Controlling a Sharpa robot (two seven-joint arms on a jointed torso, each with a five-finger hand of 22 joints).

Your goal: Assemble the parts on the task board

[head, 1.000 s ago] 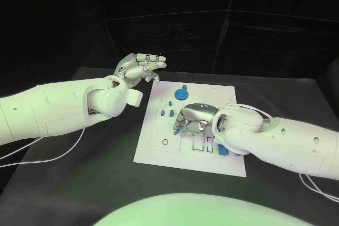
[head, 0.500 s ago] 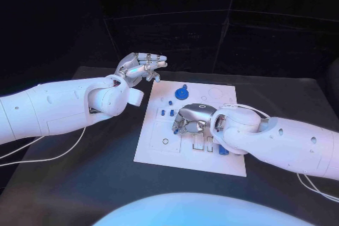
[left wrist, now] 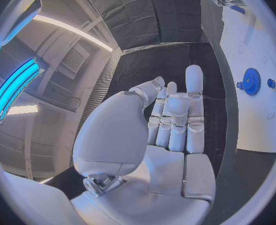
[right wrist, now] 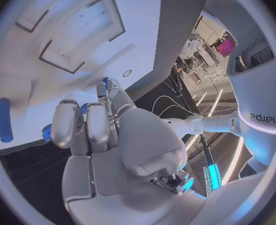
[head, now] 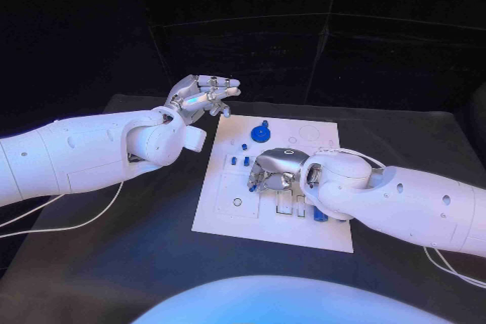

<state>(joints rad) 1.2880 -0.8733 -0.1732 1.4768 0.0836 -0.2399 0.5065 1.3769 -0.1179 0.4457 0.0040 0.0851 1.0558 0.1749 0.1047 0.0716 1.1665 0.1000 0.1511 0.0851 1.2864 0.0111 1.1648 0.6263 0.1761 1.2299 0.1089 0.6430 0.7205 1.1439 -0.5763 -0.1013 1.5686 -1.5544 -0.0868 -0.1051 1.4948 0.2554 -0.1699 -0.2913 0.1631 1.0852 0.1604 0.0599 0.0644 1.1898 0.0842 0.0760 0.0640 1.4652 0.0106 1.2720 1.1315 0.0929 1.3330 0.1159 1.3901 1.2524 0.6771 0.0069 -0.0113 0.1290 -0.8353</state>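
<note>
While your head view shows the right hand (head: 273, 171) curled down over the task board (head: 225, 215), its wrist view adds a small blue part (right wrist: 105, 81) at the fingertips (grip uncertain). Your left hand (head: 203, 93) hovers empty, fingers together, beyond the blue gear (head: 261, 134).

The head camera looks steeply down on the task board (head: 272, 218) from above. Each wrist camera sits close behind its own robot hand; both also catch that board (left wrist: 253, 110) (right wrist: 69, 50).
</note>
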